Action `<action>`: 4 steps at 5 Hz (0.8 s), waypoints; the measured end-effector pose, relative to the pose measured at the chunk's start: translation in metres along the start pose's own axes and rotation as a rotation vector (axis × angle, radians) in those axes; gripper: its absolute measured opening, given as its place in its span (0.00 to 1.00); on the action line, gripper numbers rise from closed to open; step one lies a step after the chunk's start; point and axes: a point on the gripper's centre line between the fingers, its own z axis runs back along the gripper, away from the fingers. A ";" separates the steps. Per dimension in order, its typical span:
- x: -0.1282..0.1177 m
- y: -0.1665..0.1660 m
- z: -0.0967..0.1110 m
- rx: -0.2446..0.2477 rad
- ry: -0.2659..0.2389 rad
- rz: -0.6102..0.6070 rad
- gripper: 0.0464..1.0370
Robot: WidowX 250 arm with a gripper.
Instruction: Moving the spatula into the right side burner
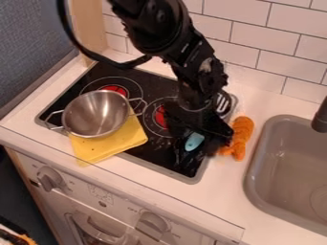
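The black gripper hangs low over the right side of the black stovetop, in front of the right red burner. Just below it shows a light blue piece, which looks like part of the spatula; the gripper and its shadow hide what surrounds it. A slotted head lies at the stove's right rear edge, partly behind the arm. Whether it and the blue piece belong to one utensil, I cannot tell. The right side burner is partly covered by the arm.
A metal pot with two handles stands at the stove's left, partly over a folded yellow cloth. An orange object lies on the counter right of the gripper. Farther right is the grey sink, with a tiled wall behind.
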 end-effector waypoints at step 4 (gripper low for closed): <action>0.026 0.025 0.068 -0.037 -0.155 0.009 0.96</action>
